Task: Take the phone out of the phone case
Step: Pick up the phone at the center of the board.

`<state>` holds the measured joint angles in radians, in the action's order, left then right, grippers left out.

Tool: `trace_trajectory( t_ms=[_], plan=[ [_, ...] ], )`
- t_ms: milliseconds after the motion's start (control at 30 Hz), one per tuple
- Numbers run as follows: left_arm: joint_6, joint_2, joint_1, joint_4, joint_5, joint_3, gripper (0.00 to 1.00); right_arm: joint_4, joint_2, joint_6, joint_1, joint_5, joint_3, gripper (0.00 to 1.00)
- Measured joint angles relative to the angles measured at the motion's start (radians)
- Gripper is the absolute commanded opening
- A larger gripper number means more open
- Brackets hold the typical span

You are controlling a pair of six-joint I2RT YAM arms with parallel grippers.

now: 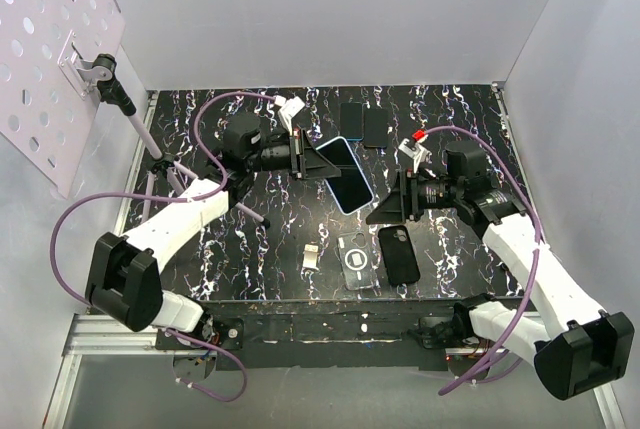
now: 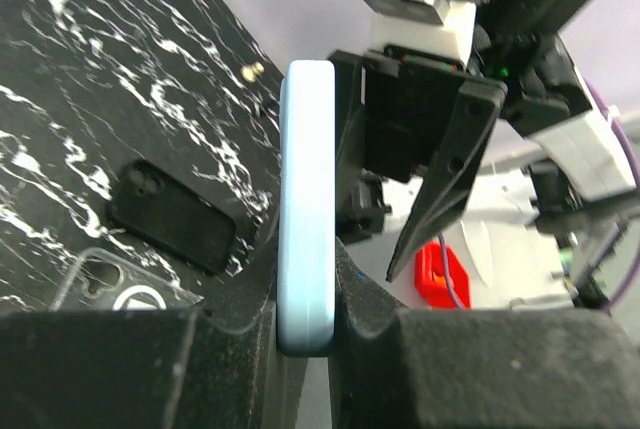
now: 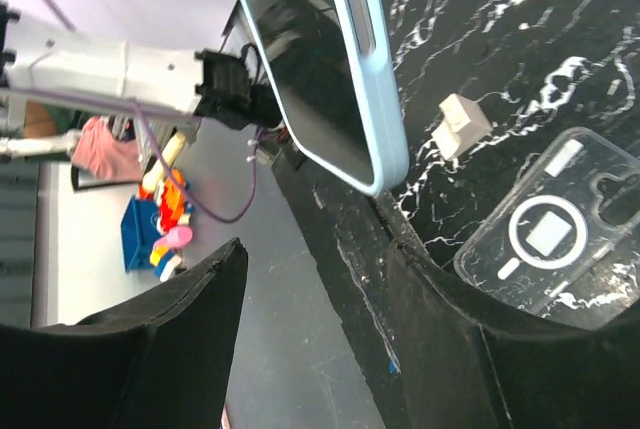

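The phone (image 1: 343,171), dark-screened and still inside its light blue phone case (image 1: 357,197), hangs tilted above the middle of the table. My left gripper (image 1: 308,161) is shut on its upper end. In the left wrist view the blue case edge (image 2: 306,199) stands upright, pinched between my left gripper (image 2: 306,321) pads. My right gripper (image 1: 386,207) is open just off the phone's lower right end, touching nothing. In the right wrist view the phone screen (image 3: 300,69) and blue case rim (image 3: 378,89) sit beyond my right gripper (image 3: 315,284), whose fingers stand wide apart and empty.
A clear case (image 1: 356,259), a black case (image 1: 400,254) and a small white block (image 1: 312,256) lie on the marbled table (image 1: 260,239) near its front edge. Two dark flat slabs (image 1: 376,127) lie at the back. A white perforated panel (image 1: 50,49) stands at the left.
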<state>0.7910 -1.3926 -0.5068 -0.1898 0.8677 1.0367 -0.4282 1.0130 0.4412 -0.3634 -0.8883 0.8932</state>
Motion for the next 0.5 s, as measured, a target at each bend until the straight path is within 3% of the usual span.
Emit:
trace_trajectory(
  t_ms=[267, 500],
  plan=[
    [-0.02, -0.023, 0.001, 0.049, 0.204, 0.064, 0.0, -0.003, 0.047, -0.084, -0.022, -0.136, 0.012, 0.38],
    [0.011, -0.045, 0.006, 0.031, 0.293, 0.08, 0.0, 0.053, 0.068, -0.07, -0.065, -0.185, 0.012, 0.37]
  ],
)
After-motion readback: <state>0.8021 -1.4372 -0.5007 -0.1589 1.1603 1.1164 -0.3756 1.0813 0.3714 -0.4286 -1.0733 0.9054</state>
